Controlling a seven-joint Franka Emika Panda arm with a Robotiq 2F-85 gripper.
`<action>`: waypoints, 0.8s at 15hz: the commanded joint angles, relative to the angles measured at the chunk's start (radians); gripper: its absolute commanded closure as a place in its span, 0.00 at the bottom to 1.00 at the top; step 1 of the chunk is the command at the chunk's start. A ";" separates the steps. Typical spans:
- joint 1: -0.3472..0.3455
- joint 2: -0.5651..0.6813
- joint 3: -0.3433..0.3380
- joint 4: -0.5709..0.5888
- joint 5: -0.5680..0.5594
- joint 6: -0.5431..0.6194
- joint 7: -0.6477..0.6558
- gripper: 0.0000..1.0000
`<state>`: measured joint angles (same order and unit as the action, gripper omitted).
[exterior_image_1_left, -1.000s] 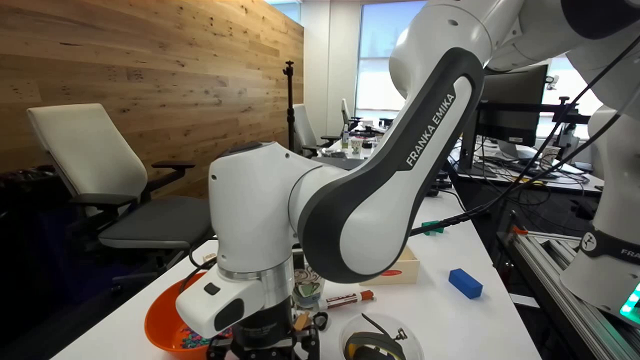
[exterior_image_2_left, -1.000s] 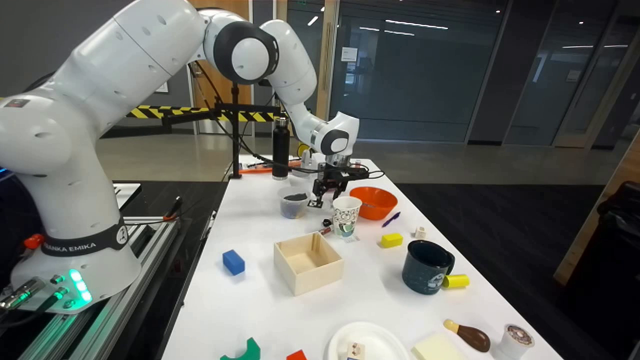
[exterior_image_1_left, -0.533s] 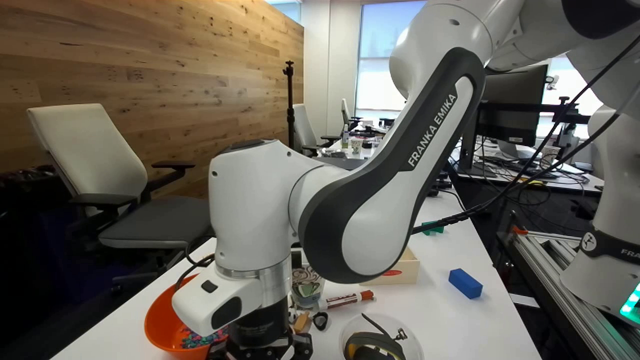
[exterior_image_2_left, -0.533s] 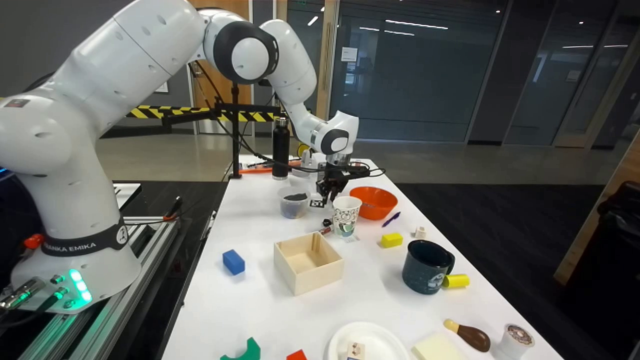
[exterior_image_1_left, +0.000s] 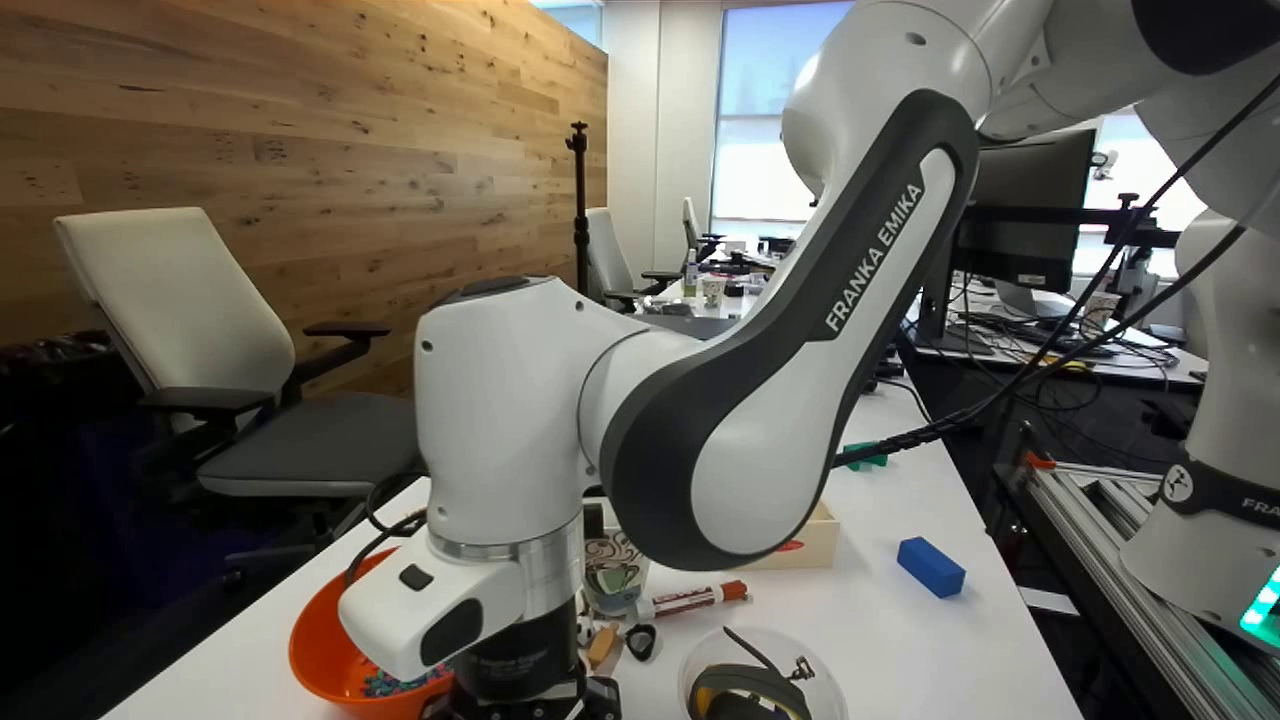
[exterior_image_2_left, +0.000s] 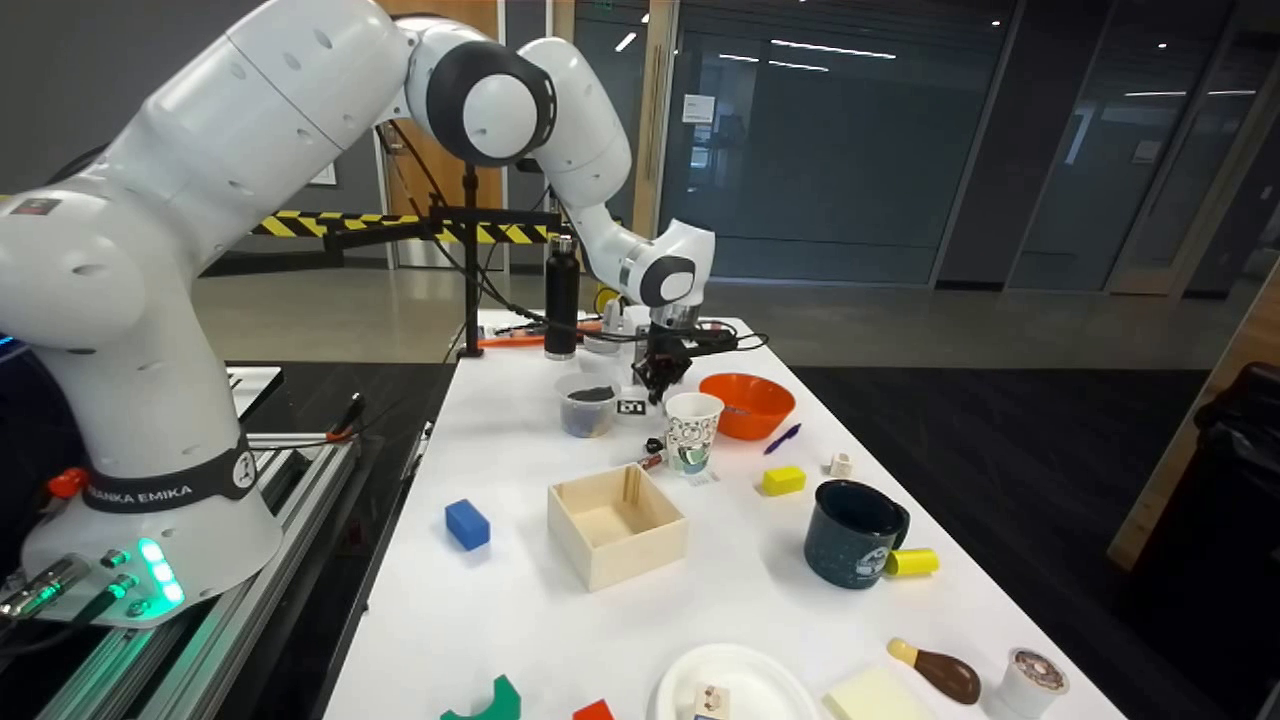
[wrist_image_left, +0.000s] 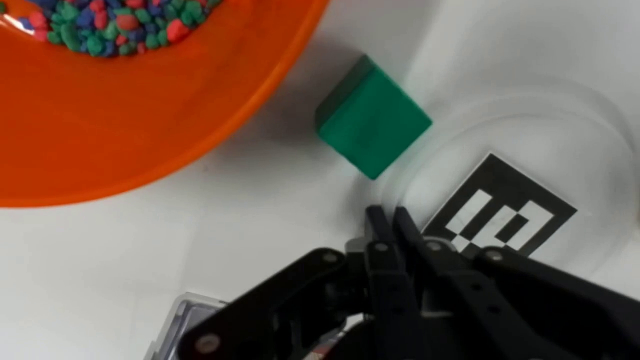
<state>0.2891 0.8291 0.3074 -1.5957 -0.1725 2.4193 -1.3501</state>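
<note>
White arm (exterior_image_1_left: 500, 420) with rounded joints (exterior_image_2_left: 500, 118), dark panel (exterior_image_1_left: 650, 470) lettered FRANKA EMIKA, black cables (exterior_image_1_left: 925, 434), silver wrist ring (exterior_image_1_left: 553, 565), green base lights (exterior_image_2_left: 161, 572), black gripper (wrist_image_left: 388, 212) with screws (wrist_image_left: 207, 343)

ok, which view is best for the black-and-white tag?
Wrist view: the black-and-white tag shows large, pattern mostly clear, though the gripper covers part of one edge. In an exterior view the tag is small beside the clear tub; no further view shows it.

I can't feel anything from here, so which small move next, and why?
I'd probably raise the gripper slightly, straight up: its jaws are shut at the rim of the clear round lid, though whether they pinch it is hard to tell. The green block sits close by that rim, so dragging sideways might nudge it.
</note>
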 joint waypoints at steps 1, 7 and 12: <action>0.012 -0.049 -0.006 -0.024 -0.028 -0.023 0.019 0.99; 0.030 -0.150 -0.022 -0.028 -0.039 -0.123 0.055 0.99; 0.054 -0.223 -0.034 0.003 -0.076 -0.212 0.080 0.99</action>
<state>0.3164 0.6610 0.2947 -1.5940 -0.2034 2.2617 -1.3141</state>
